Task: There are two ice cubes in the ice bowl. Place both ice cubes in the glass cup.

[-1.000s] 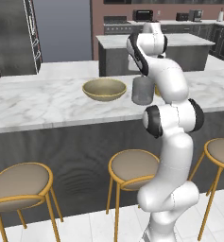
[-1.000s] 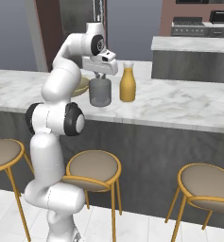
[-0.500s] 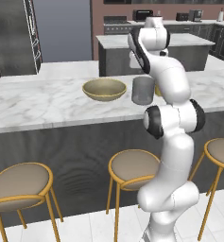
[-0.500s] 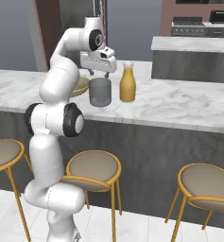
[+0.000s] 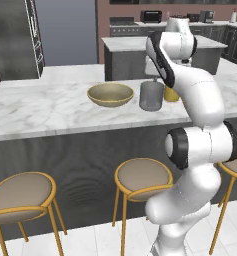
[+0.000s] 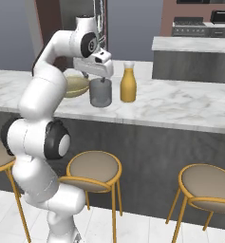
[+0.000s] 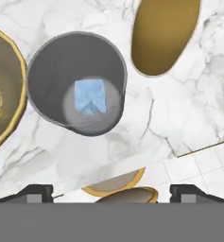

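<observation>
Left of centre in the hand view, ice (image 7: 90,96) lies in the cup (image 7: 52,71); one or two cubes cannot be told. Fingers (image 7: 111,191) stand open, empty. Bowl (image 7: 2,94) at left edge.

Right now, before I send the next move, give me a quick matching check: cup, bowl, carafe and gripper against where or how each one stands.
Things:
1. cup
2. bowl
3. carafe
4. gripper

States:
A. open, above the cup
B. holds orange liquid, on the cup's far side from the bowl
C. pale blue ice at its bottom
D. tan, wide, next to the cup on the counter

Pairs: 1-C, 2-D, 3-B, 4-A
</observation>
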